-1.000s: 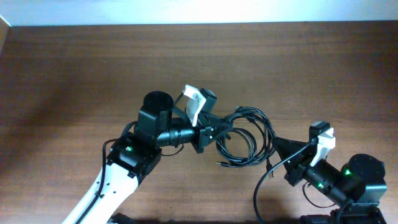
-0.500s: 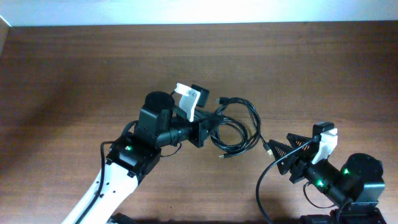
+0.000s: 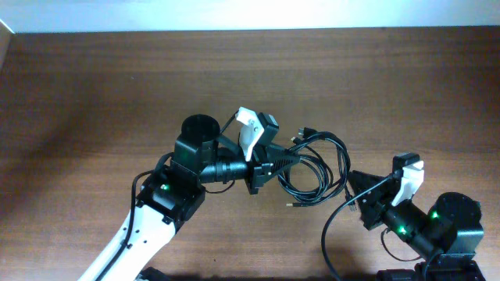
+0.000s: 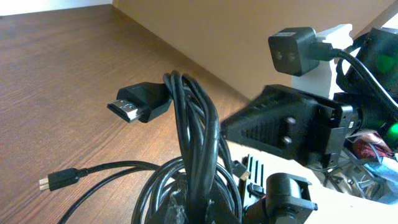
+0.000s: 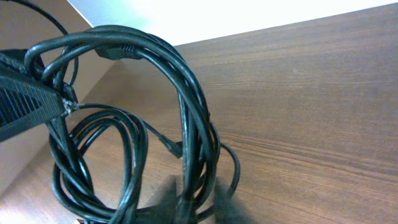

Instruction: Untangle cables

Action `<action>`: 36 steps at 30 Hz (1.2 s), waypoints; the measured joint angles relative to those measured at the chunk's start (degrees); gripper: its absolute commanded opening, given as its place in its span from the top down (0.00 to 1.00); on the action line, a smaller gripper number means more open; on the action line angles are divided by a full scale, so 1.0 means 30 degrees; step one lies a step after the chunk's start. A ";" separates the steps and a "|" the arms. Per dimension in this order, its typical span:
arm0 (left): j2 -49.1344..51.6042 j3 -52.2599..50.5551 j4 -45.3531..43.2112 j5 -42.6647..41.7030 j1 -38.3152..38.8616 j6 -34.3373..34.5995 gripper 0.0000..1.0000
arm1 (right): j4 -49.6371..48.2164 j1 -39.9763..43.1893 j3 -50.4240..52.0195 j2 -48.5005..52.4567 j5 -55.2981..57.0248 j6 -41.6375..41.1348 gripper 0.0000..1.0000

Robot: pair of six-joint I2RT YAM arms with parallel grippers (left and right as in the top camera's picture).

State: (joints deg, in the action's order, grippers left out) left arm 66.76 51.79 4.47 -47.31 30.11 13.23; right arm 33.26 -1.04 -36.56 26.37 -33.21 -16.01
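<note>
The cables (image 3: 316, 165) are a tangle of thin black loops hanging between my two grippers above the table. My left gripper (image 3: 286, 158) is shut on the bundle's left side. In the left wrist view the strands (image 4: 196, 143) rise from the jaws (image 4: 202, 208), with a flat silvery plug (image 4: 132, 109) and a small plug (image 4: 51, 182) sticking out. My right gripper (image 3: 353, 193) is slightly open at the right side of the tangle. In the right wrist view the loops (image 5: 186, 106) hang down in front of it.
The brown wooden table (image 3: 94, 94) lies under everything. A thicker black cable (image 3: 332, 234) runs from the camera on the right gripper. A loose cable end (image 3: 292, 205) hangs low near the table.
Half a second ago the right gripper was already at the right edge of the bundle. It has barely moved, and the left gripper has shifted right and slightly down with the bundle.
</note>
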 measured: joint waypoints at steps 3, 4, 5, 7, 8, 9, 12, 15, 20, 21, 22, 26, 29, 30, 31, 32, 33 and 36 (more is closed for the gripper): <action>0.0000 0.0000 -0.0095 -0.1770 0.0000 -0.0750 1.00 | -0.0095 0.0000 0.0000 0.0000 -0.0095 0.0117 0.44; 0.0000 0.0000 -0.0109 -0.2827 0.0000 -0.1435 1.00 | -0.0219 0.0000 0.0000 0.0000 -0.0277 0.0124 0.44; 0.0000 0.0000 -0.0138 -0.3614 0.0000 -0.1923 1.00 | -0.0240 0.0000 0.0000 0.0000 -0.0408 0.0131 0.50; 0.0000 0.0000 -0.0153 -0.4262 0.0000 -0.2375 1.00 | -0.0452 0.0000 0.0000 0.0000 -0.0736 0.0117 0.96; 0.0000 0.0000 -0.0160 -0.4284 0.0000 -0.2565 1.00 | -0.0743 0.0000 0.0000 -0.0007 -0.1297 0.0168 0.96; 0.0000 0.0000 -0.0138 -0.4073 0.0022 -0.2608 1.00 | -0.0816 0.0000 0.0000 -0.0007 -0.1647 0.0182 0.96; 0.0000 0.0000 -0.0073 -0.2419 0.0036 -0.2106 1.00 | -0.0794 0.0000 0.0000 0.0000 -0.1668 0.0197 0.96; 0.0015 0.0022 0.1464 0.3126 0.0350 0.2266 1.00 | -0.0823 0.0000 0.0000 0.0029 -0.2033 0.0423 0.96; 0.0000 0.0146 0.4801 0.6856 0.0860 0.6404 1.00 | -0.0801 -0.0007 0.0007 0.0270 -0.2586 0.0474 0.78; 0.0000 0.0146 0.4809 0.6805 0.0860 0.6528 1.00 | -0.0801 -0.0007 0.0007 0.0270 -0.2601 0.0481 0.57; 0.0000 0.0146 0.4823 0.6856 0.0860 0.6564 1.00 | -0.0794 0.0000 0.0007 0.0262 -0.2412 0.0503 0.36; 0.0015 0.0117 0.4102 0.7271 0.0095 0.5719 1.00 | -0.0809 0.0000 0.0007 0.0066 -0.2011 0.0597 0.16; 0.0036 0.0095 0.2863 0.5625 0.0087 0.4561 1.00 | -0.0801 0.0000 0.0007 0.0066 -0.1938 0.0627 0.16; 0.0036 0.0095 0.2586 0.5166 0.0080 0.4284 1.00 | -0.0794 0.0000 0.0007 0.0066 -0.1938 0.0627 0.16; 0.0036 0.0095 0.2259 0.4554 0.0080 0.3971 1.00 | -0.0801 0.0000 0.0007 0.0066 -0.1931 0.0619 0.16; 0.0036 0.0095 0.2208 0.4328 0.0080 0.3854 1.00 | -0.0801 0.0000 0.0007 0.0066 -0.1923 0.0619 0.16; 0.0036 0.0095 0.2135 0.4226 0.0080 0.3774 1.00 | -0.0801 0.0000 0.0007 0.0066 -0.1887 0.0627 0.16; 0.0073 0.0029 0.0736 0.2127 0.0066 0.2652 1.00 | -0.0685 0.0000 0.0007 0.0066 -0.1712 0.0627 0.14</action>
State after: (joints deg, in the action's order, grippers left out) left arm 66.98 51.88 6.68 -40.93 30.30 21.19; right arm 31.20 -1.04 -36.53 26.57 -38.35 -14.13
